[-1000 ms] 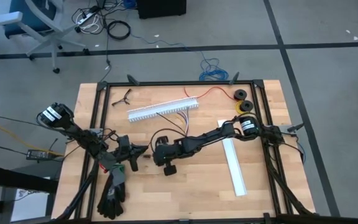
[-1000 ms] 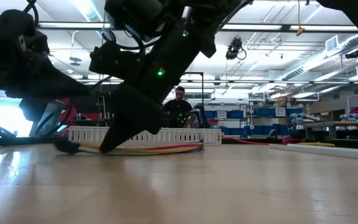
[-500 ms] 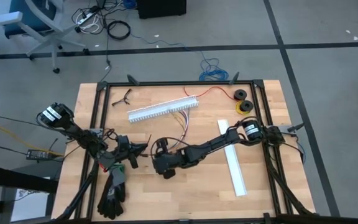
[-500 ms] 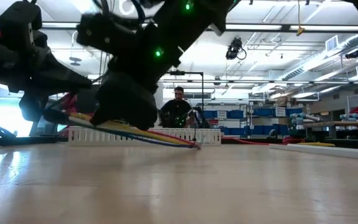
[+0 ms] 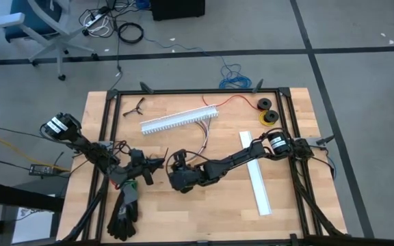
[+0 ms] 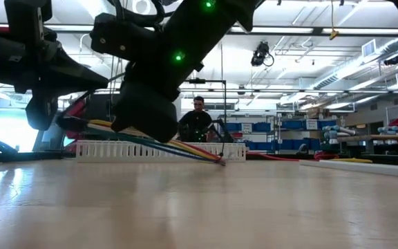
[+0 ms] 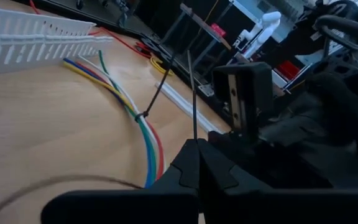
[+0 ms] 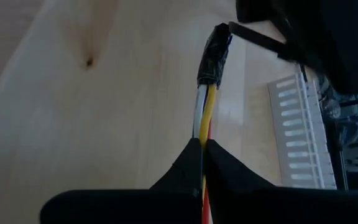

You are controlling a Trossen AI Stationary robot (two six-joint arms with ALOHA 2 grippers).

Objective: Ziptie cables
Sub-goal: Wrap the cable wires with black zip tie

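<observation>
1. The right hand [image 5: 178, 179] sits near the middle of the wooden surface [image 5: 211, 205], toward its front. Its fingers are pressed together on the cables [image 8: 202, 121], pinching them a little short of the small dark connector [image 8: 214, 56].
2. The left hand [image 5: 157, 164] is just beside it, to the left. It is closed on a thin black ziptie [image 7: 191, 93], which stands up from between the fingertips.
3. In the low view the cables [image 6: 164, 144] slope from the raised right hand down to the surface, so the gripped end is lifted and the far end rests.
4. Another black tie [image 7: 143, 116] already circles the cables partway along, its tail sticking out. One binding looks done; the held ziptie is not yet around the bundle, so wrapping and tightening it appear to remain.
5. The far end of the cables runs toward a white slotted channel [image 5: 178, 120] near the back of the surface. A second white channel piece [image 5: 257, 179] lies to the right, under the right arm.
6. Bare wood lies in front of the right hand, and dark gloves in front of the left. A black frame [image 5: 197, 92] rims the surface, well apart from the hands.
</observation>
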